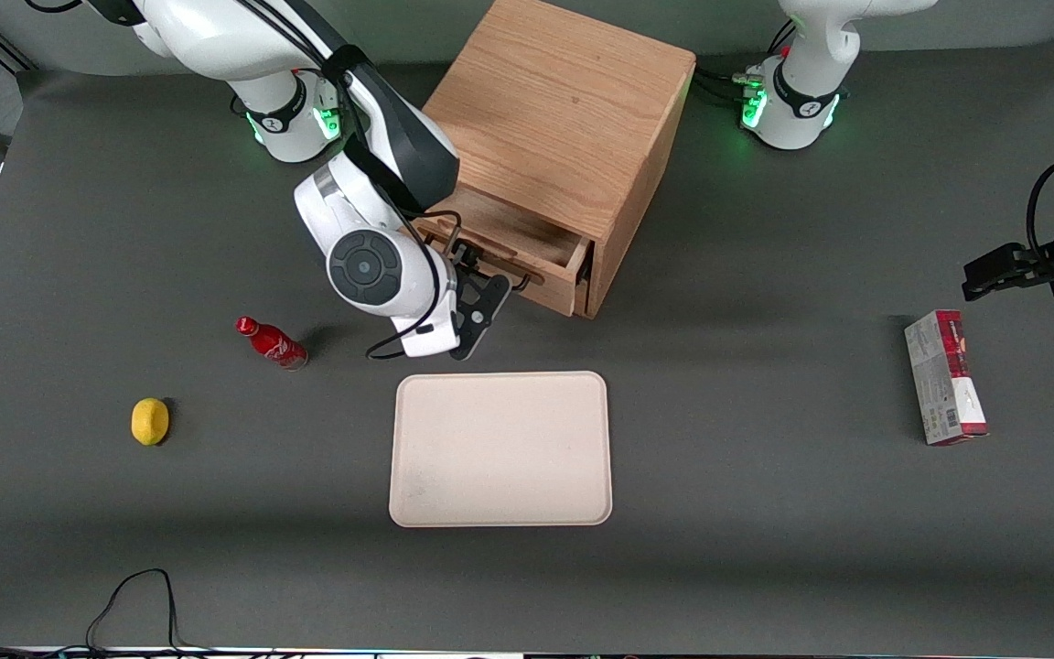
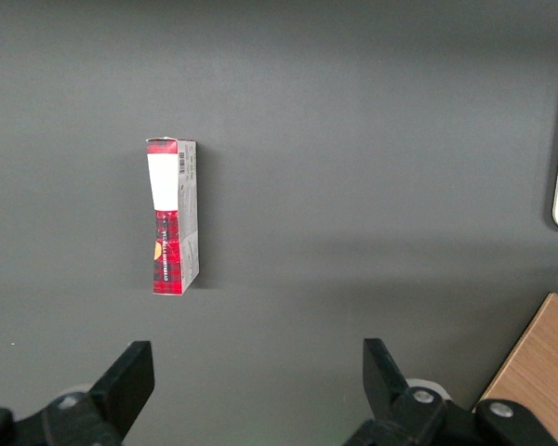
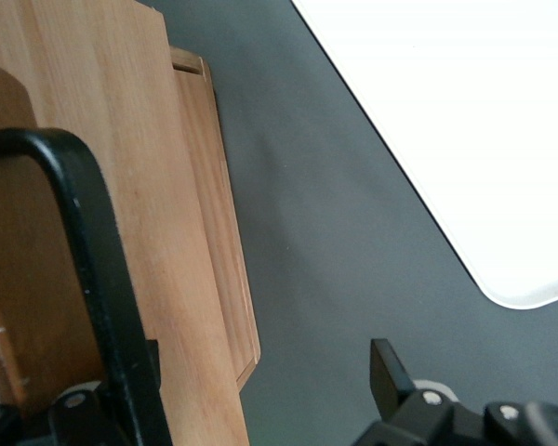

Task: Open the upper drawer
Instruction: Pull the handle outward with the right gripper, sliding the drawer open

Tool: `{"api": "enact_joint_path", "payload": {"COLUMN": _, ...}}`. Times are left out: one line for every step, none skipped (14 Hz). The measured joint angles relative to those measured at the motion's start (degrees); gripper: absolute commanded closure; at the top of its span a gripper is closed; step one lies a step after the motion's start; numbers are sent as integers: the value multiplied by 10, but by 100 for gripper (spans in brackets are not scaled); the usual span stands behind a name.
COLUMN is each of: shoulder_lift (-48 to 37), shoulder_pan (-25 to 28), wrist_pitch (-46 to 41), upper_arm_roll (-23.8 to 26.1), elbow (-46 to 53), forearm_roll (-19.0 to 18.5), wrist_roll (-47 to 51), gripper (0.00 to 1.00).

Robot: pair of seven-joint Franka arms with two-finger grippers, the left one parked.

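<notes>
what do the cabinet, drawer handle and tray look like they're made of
Cabinet: light oak-like wood, matte, with visible grain; could be veneer. Upper drawer handle, by the gripper: thin black bar, probably painted metal, slight sheen. Tray: smooth cream, rounded rim, likely plastic or moulded fibre.

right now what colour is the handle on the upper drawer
Black, a thin wire handle on the light-oak upper drawer; the gripper is at it. Clearest in the right wrist view.

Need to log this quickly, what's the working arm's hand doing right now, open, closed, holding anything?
Right hand: at the thin black wire handle of the light-oak upper drawer, which is partly pulled out; open, one finger visible well clear of the handle.
</notes>
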Motion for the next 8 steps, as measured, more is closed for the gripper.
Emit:
{"api": "enact_joint_path", "payload": {"shoulder_lift": 0, "shoulder_pan": -2, "wrist_pitch": 0, "upper_arm_roll": 0, "elbow": 1, "forearm_roll": 0, "wrist_roll": 0, "gripper": 0}}
{"api": "enact_joint_path", "payload": {"shoulder_lift": 0, "shoulder_pan": -3, "wrist_pitch": 0, "upper_arm_roll": 0, "elbow": 3, "forearm_roll": 0, "wrist_roll": -3, "gripper": 0}}
{"api": "enact_joint_path", "payload": {"shoulder_lift": 0, "shoulder_pan": -3, "wrist_pitch": 0, "upper_arm_roll": 0, "elbow": 5, "forearm_roll": 0, "wrist_roll": -10, "gripper": 0}}
{"api": "enact_joint_path", "payload": {"shoulder_lift": 0, "shoulder_pan": -3, "wrist_pitch": 0, "upper_arm_roll": 0, "elbow": 6, "forearm_roll": 0, "wrist_roll": -17, "gripper": 0}}
{"api": "enact_joint_path", "payload": {"shoulder_lift": 0, "shoulder_pan": -3, "wrist_pitch": 0, "upper_arm_roll": 0, "elbow": 6, "forearm_roll": 0, "wrist_roll": -22, "gripper": 0}}
{"api": "enact_joint_path", "payload": {"shoulder_lift": 0, "shoulder_pan": -3, "wrist_pitch": 0, "upper_arm_roll": 0, "elbow": 7, "forearm_roll": 0, "wrist_roll": -24, "gripper": 0}}
{"api": "enact_joint_path", "payload": {"shoulder_lift": 1, "shoulder_pan": -3, "wrist_pitch": 0, "upper_arm_roll": 0, "elbow": 7, "forearm_roll": 0, "wrist_roll": -24, "gripper": 0}}
{"api": "enact_joint_path", "payload": {"shoulder_lift": 1, "shoulder_pan": -5, "wrist_pitch": 1, "upper_arm_roll": 0, "elbow": 9, "forearm_roll": 0, "wrist_roll": -24, "gripper": 0}}
